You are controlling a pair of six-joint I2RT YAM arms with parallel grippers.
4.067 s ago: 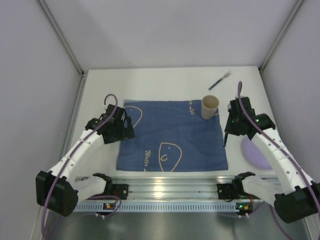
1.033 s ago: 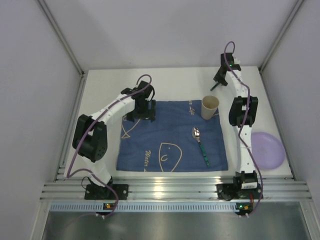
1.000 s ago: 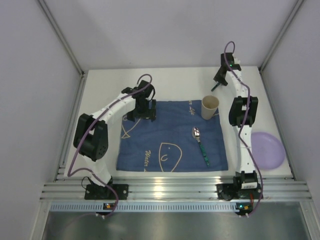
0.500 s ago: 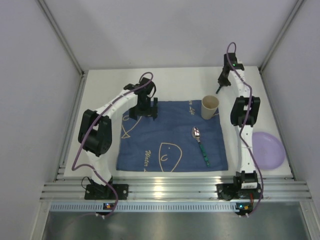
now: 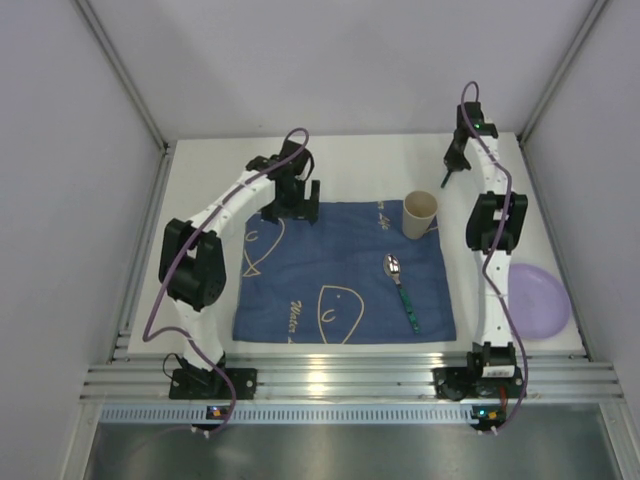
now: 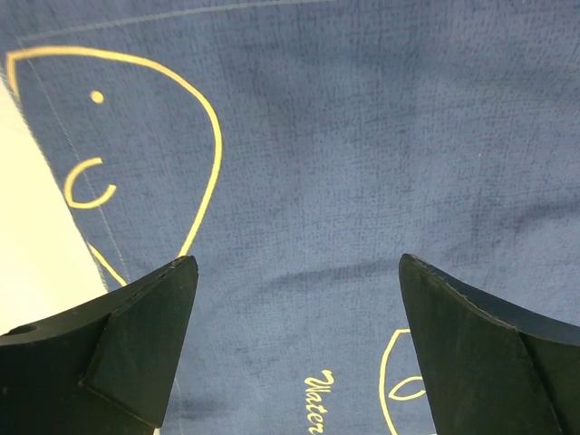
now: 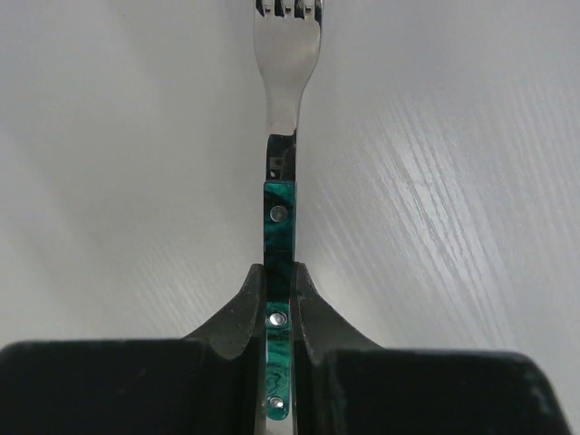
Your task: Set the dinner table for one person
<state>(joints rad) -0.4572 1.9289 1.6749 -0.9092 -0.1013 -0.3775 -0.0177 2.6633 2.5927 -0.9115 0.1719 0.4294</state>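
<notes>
— How do the arms stand?
— The right arm stretches toward the far right corner of the dinner table (image 5: 350,160). The right gripper (image 7: 279,281) is clamped on the green marbled handle of a fork (image 7: 283,136), steel tines pointing away over the matte white surface. The left arm bends over the blue cloth (image 5: 340,270), with the left gripper (image 6: 299,299) spread wide and holding nothing.
— And the count?
— One fork, one spoon (image 5: 402,290) (green-handled too) lying on the cloth, one paper cup (image 5: 420,215) upright at its far right corner, and one round lilac plate (image 5: 535,298) off to the right.
</notes>
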